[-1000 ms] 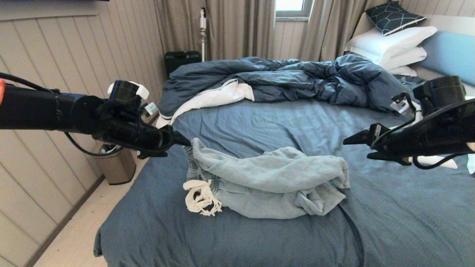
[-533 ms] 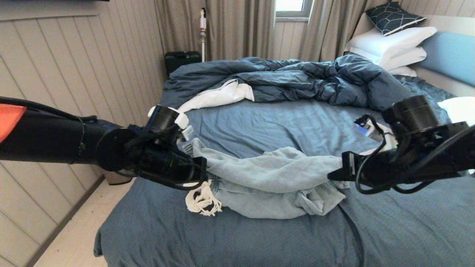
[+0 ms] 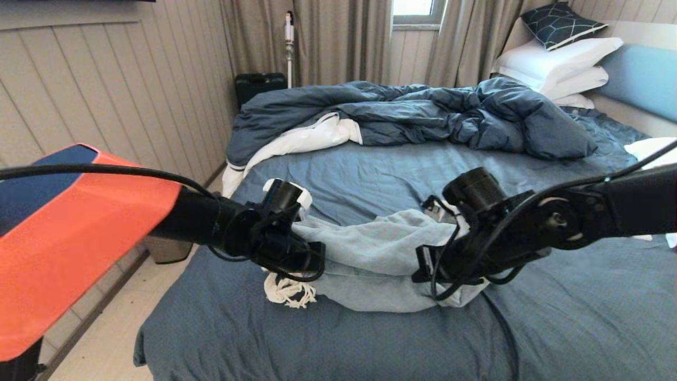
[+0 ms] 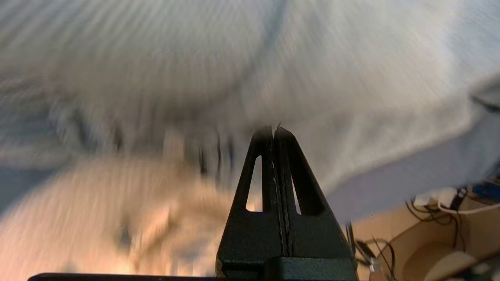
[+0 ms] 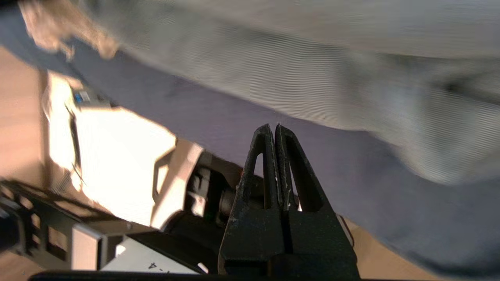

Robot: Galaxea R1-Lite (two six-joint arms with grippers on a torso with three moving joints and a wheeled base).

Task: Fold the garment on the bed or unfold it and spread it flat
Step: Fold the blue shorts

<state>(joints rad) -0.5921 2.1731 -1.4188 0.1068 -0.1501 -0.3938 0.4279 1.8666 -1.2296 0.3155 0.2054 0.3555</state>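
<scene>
Garment [image 3: 370,254] lies bunched on the near middle of the bed [image 3: 370,338], white drawstring [image 3: 288,292] trailing off its left end onto the sheet. Left gripper [image 3: 317,253] sits at the garment's left end by the waistband, fingers [image 4: 273,134] clenched tight together with no cloth visible between them in the left wrist view; fabric lies just beyond the tips. Right gripper [image 3: 420,267] is at the garment's right end, fingers [image 5: 273,132] likewise pressed flat together and empty, garment fabric just past the tips. Rumpled duvet [image 3: 412,114] and pillows [image 3: 555,66] at the far side of the bed
</scene>
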